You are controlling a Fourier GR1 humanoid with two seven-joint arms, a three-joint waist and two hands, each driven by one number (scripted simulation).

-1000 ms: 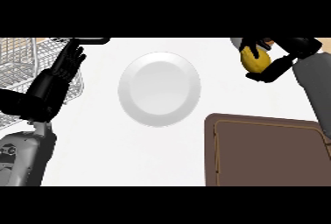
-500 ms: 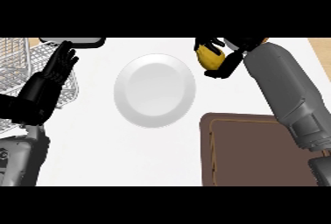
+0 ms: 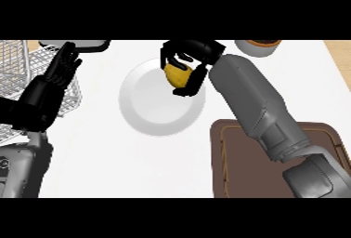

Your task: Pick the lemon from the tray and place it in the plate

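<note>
Curled round the lemon point(image 3: 178, 75), the right hand point(image 3: 188, 58) is seen over the upper right part of the white plate point(image 3: 147, 109), at about one o'clock from its centre. The fruit is enclosed from above by fingers and thumb, so that only its yellow lower side is shown; it appears to be carried above the plate, not yet set down, though contact cannot be ruled out. This hold is judged to suit a straight lowering and release. The right forearm is stretched diagonally from five o'clock, passing over the brown tray point(image 3: 230, 160), from which the lemon is gone. At nine o'clock the left hand point(image 3: 51, 81) is held open, fingers up, resting beside a wire rack point(image 3: 21, 60) on the white surface point(image 3: 123, 162).
</note>
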